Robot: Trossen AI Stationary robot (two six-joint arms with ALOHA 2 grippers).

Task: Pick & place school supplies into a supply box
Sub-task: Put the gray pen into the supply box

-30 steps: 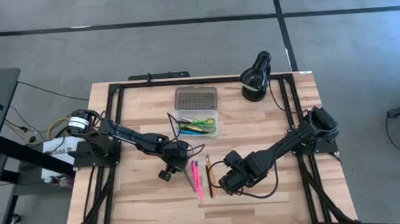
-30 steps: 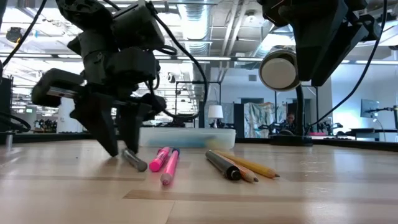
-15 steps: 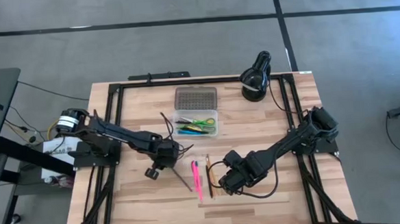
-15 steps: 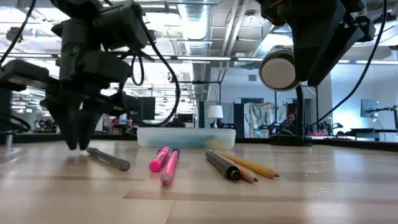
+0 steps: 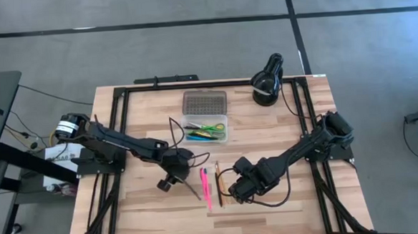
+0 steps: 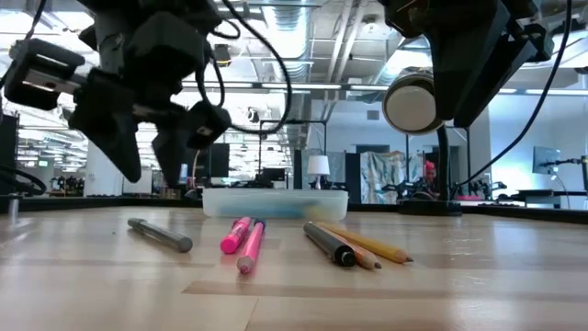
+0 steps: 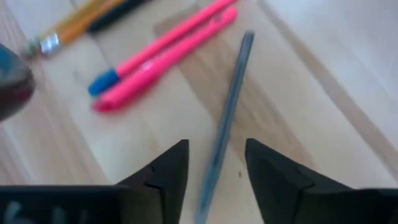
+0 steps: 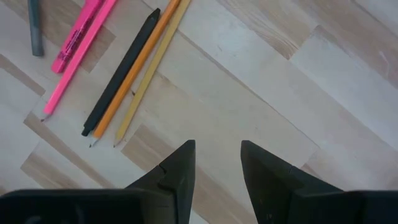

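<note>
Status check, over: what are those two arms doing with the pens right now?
Left tool open, empty, above grey pen on table. Right tool open, empty, beside pencils. Supply box open, partly filled. Nothing in the way.

On the table lie one grey pen (image 6: 161,234), two pink markers (image 6: 243,237), one black pen (image 8: 121,71) and two pencils (image 8: 146,65), six loose pieces in all. One clear supply box (image 5: 204,127) stands there with one grey dotted lid (image 5: 204,101) beside it and green and yellow items inside, too tangled to count. There is also one black desk lamp (image 5: 267,81), and two arms work at the table.
</note>
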